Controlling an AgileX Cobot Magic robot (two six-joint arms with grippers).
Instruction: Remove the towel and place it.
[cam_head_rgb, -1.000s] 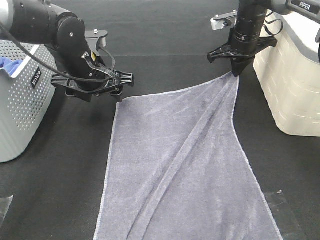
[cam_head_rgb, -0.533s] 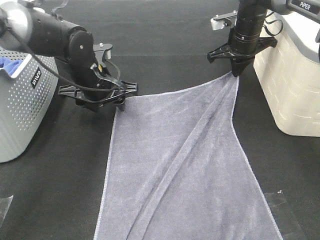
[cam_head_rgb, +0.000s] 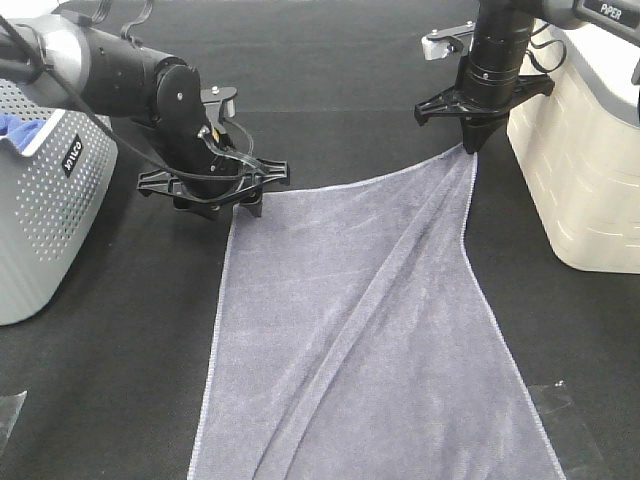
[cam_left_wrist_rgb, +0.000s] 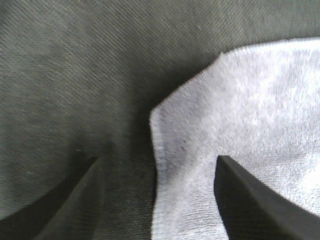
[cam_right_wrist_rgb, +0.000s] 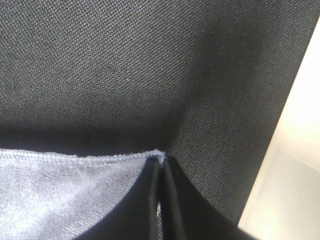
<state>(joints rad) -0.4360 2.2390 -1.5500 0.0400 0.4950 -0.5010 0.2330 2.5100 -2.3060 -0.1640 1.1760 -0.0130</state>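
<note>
My right hand is pinched together on one far corner of the towel, and my wrist view shows the stitched hem caught between the closed fingers. My left hand stands spread over the other far corner, gripping nothing. One finger is over bare tabletop and the other is above the cloth, but I cannot tell whether the tips touch down. The towel lies on the tabletop except where it is held up at the pinched corner, with a long fold running from that corner, and its near end is cut off from view. Beside the towel on my left, a grey basket is partly out of view. Its dark label has white letters I cannot read, and a blue cloth peeks over its rim. On my right, a cream bin is also cropped. My right arm reads "PIPER".
</note>
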